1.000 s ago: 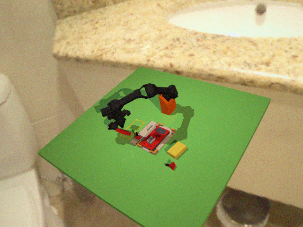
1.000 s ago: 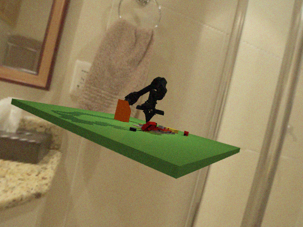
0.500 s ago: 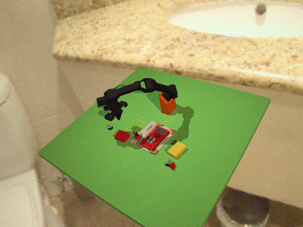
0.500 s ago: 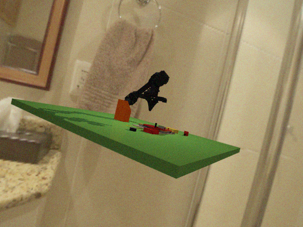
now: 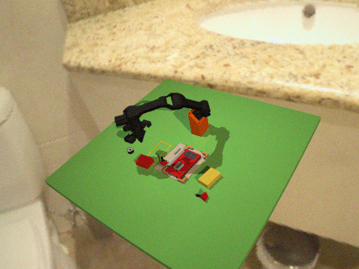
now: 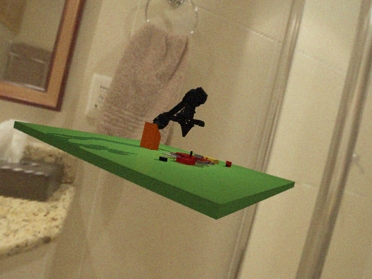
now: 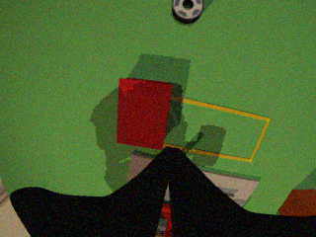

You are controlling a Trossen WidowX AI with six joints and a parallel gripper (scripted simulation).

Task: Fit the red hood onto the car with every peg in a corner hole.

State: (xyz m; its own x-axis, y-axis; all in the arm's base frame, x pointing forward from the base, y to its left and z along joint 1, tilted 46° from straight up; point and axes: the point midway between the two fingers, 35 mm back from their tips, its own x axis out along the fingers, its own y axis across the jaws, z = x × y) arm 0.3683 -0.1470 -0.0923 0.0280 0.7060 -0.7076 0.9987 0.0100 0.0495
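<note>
Tool (image 5: 141, 141) (image 6: 183, 136) (image 7: 170, 153) shut, pointing down.

My top view looks steeply down from high and far back, toward the sink. The exterior one sits low and distant, almost level with the green table (image 5: 185, 226) (image 6: 144, 176). My wrist camera looks down close over my fingertips; all three share that table.

my matte black arm (image 5: 153, 106) (image 6: 177, 110), chunky rounded joints, an open slot in one link, black tapering fingers, blocky orange base (image 5: 199, 128) (image 6: 150, 136)
</note>
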